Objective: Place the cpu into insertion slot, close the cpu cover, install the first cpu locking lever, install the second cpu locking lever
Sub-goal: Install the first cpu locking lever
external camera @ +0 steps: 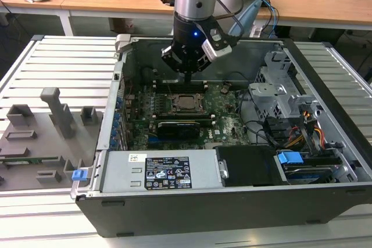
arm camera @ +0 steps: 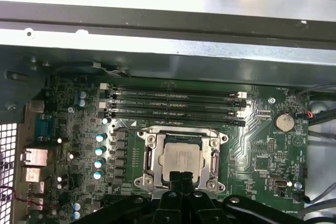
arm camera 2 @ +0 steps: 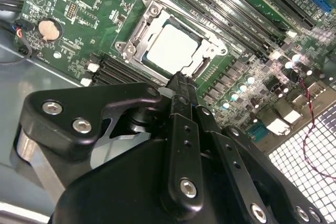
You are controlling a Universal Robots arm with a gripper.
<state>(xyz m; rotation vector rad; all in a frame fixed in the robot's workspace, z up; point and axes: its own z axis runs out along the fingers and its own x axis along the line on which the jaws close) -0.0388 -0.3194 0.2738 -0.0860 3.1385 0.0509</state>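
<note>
The cpu (arm camera: 181, 156) is being seen seated flat in the insertion slot (arm camera: 158, 153) of the green motherboard (arm camera: 262, 150), with the cpu cover (arm camera: 149, 158) apparently lying down around its rim, so a locking-lever step is being judged as the one in hand. The hand (external camera: 187, 75) is being held closed on nothing, its tips poised just over the socket's edge. Pressure is best being applied slowly on the lever alone, the chip face and the memory slots (arm camera: 176, 103) being avoided
</note>
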